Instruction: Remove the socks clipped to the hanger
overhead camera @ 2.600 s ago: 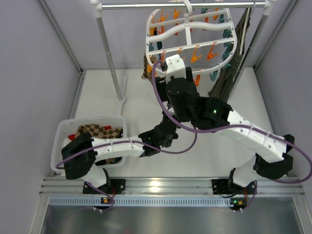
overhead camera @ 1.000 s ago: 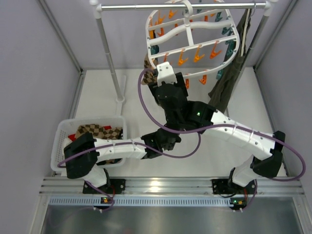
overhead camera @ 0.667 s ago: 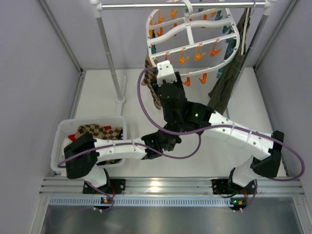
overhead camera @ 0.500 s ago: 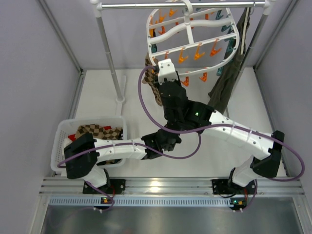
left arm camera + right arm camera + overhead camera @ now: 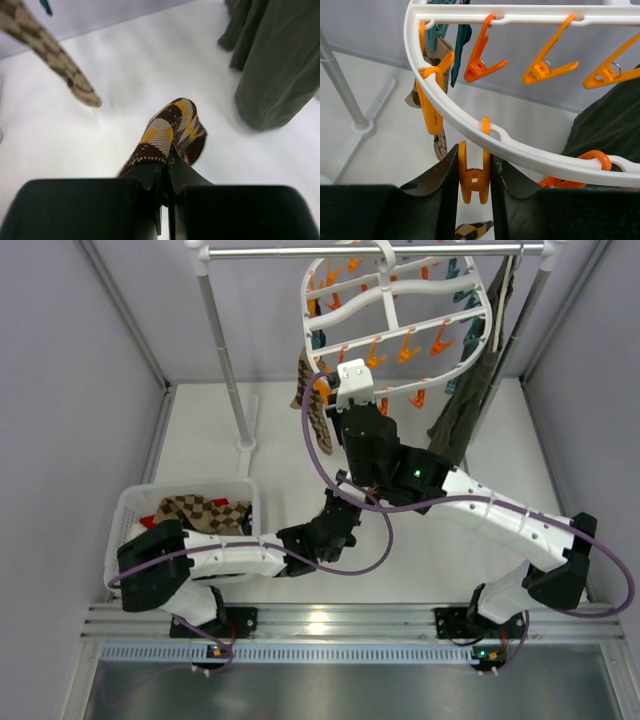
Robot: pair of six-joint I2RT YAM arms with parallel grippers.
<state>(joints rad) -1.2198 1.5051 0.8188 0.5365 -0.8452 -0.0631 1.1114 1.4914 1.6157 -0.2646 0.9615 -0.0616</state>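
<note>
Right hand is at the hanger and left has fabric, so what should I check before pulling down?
1. Right hand on the orange clip: ok, a finger presses each side.
2. Clip mouth opened: cannot tell from this angle.
3. Left hand shut on the argyle sock: ok.
4. That sock free of the hanger: ok, its far end is free.
5. Basket beside the left base: ok, upright and open.
6. All socks off: not ok, a tan sock hangs from the left rim.
</note>
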